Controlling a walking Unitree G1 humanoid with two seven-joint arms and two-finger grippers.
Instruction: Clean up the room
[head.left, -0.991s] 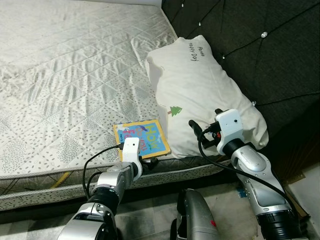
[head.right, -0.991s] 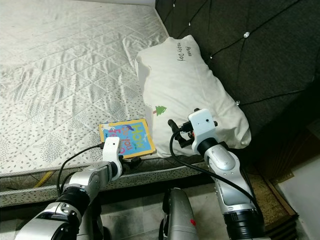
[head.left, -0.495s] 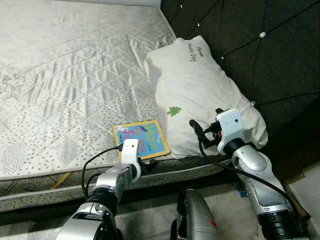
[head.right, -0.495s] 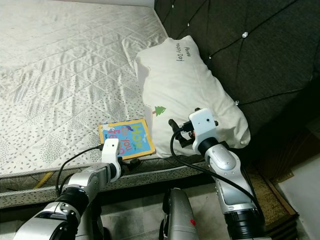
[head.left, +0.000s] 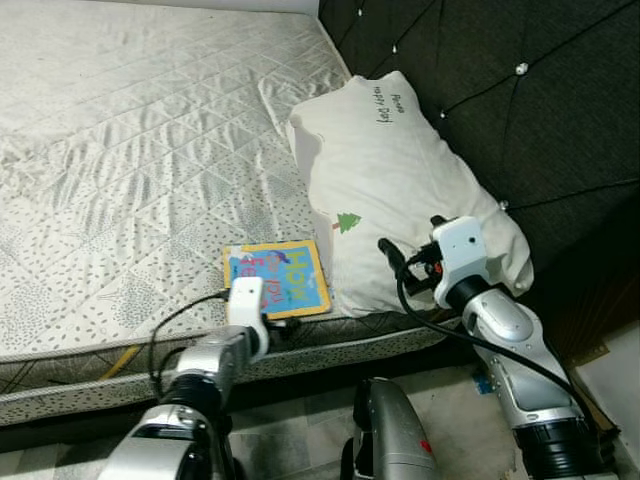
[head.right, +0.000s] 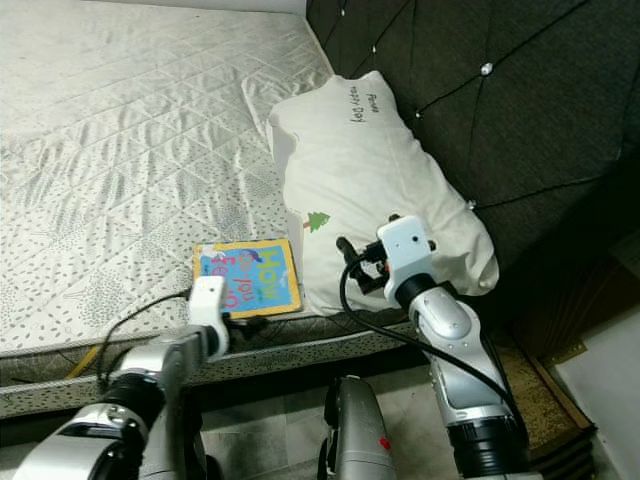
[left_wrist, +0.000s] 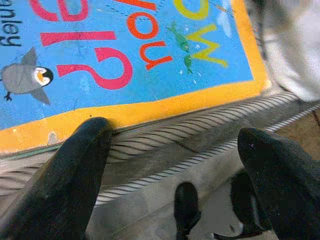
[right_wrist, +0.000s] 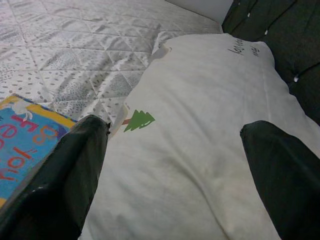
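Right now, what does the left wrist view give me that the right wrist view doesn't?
Left wrist alone: the penguin on the book's cover, the book's orange border at the mattress edge, and the floor below, seen between the open left gripper.

Right wrist alone: the green tree print on the white pillow, the dark tufted headboard, and the quilted bed top, past the open right gripper.

Both: the blue picture book and the white pillow.
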